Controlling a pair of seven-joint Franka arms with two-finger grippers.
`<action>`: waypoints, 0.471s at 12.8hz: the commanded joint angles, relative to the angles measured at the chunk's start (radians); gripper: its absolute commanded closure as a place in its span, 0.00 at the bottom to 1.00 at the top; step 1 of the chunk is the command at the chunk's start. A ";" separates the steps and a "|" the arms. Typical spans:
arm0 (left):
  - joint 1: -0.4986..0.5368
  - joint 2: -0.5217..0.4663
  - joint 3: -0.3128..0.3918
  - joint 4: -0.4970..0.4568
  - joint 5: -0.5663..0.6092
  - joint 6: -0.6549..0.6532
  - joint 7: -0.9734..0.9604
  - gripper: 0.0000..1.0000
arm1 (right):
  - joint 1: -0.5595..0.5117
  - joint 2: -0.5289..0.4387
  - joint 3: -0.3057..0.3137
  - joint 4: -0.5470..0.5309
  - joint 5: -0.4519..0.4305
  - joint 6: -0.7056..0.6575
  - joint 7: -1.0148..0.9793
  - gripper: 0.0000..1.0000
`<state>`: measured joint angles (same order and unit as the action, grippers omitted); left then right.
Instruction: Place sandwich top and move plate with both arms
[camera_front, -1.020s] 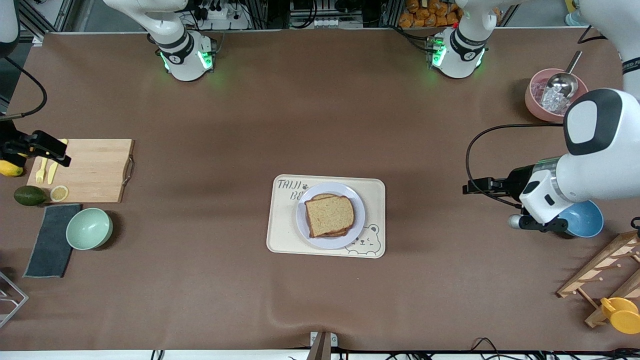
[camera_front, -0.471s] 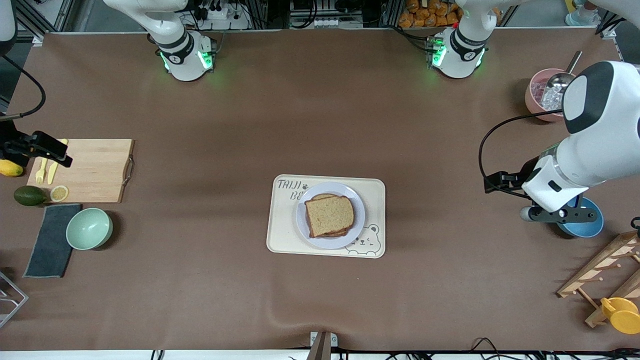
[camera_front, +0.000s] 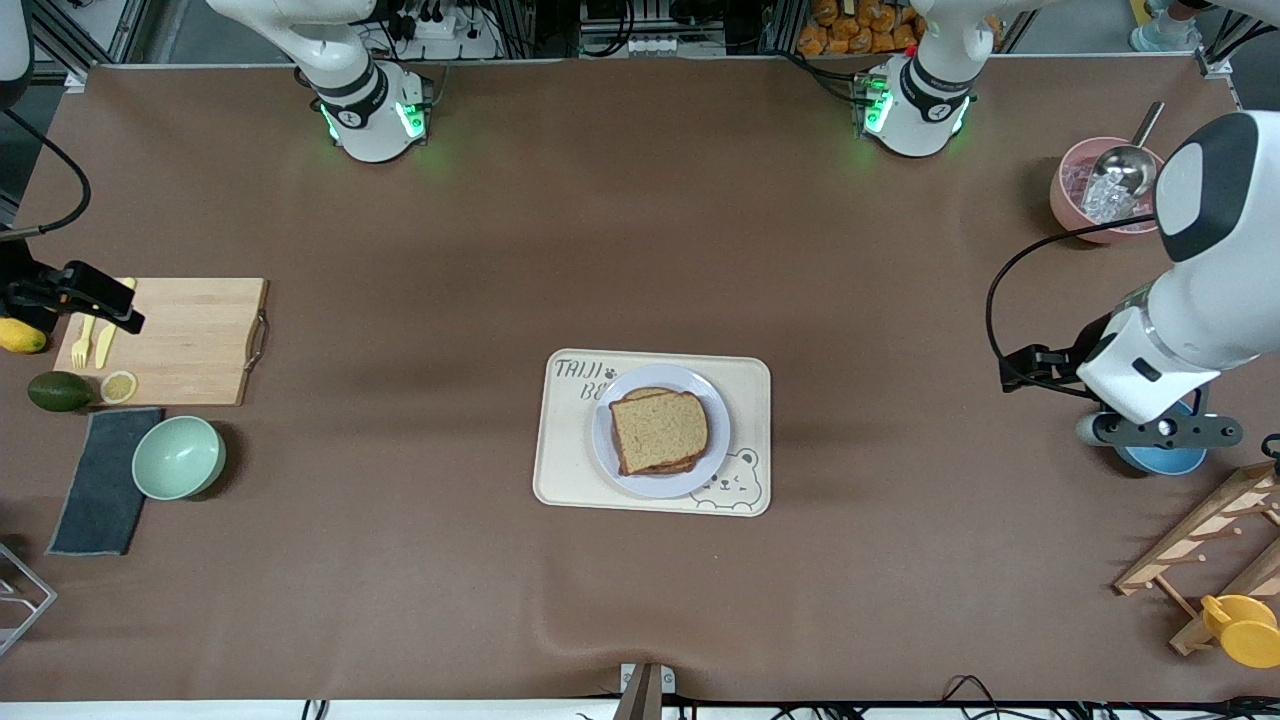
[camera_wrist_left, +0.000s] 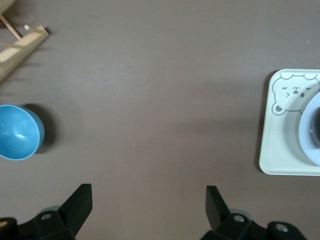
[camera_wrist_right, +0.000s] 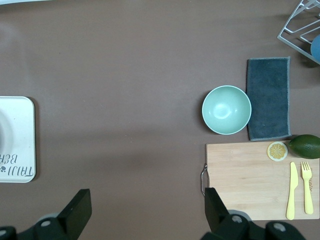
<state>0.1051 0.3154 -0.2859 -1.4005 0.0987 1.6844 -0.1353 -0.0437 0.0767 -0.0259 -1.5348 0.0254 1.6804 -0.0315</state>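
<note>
Brown covering spreads over the whole surface (camera_front: 640, 600). At centre frame a cream tray (camera_front: 560, 470), lettered "TAIJI" above a partly covered "BE" and drawn with a bear, carries the plate (camera_front: 715, 445), with the sandwich top (camera_front: 658, 430) stacked on it. Right of centre, the left hand (camera_wrist_left: 148, 204) hangs empty, fingers apart, above the surface beside a blue bowl (camera_wrist_left: 17, 132). At the frame's left edge, the right hand (camera_wrist_right: 147, 206), fingers apart, waits over the surface beside a wooden board (camera_wrist_right: 250, 175).

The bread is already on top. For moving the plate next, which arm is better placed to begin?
Neither clearly. The left gripper, open, is beside the blue bowl; the right gripper, open, over the cutting board. Both are away from the plate.
</note>
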 joint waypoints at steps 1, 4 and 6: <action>0.002 -0.093 -0.004 -0.025 0.027 -0.025 -0.041 0.00 | -0.007 -0.026 0.003 -0.016 0.016 -0.005 0.013 0.00; 0.002 -0.194 0.019 -0.095 0.013 -0.046 -0.029 0.00 | -0.007 -0.025 0.003 -0.016 0.016 -0.002 0.013 0.00; -0.033 -0.261 0.062 -0.153 0.012 -0.041 -0.029 0.00 | -0.008 -0.025 0.003 -0.015 0.016 -0.002 0.013 0.00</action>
<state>0.1026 0.1453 -0.2648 -1.4572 0.0988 1.6314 -0.1554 -0.0438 0.0757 -0.0261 -1.5351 0.0254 1.6801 -0.0310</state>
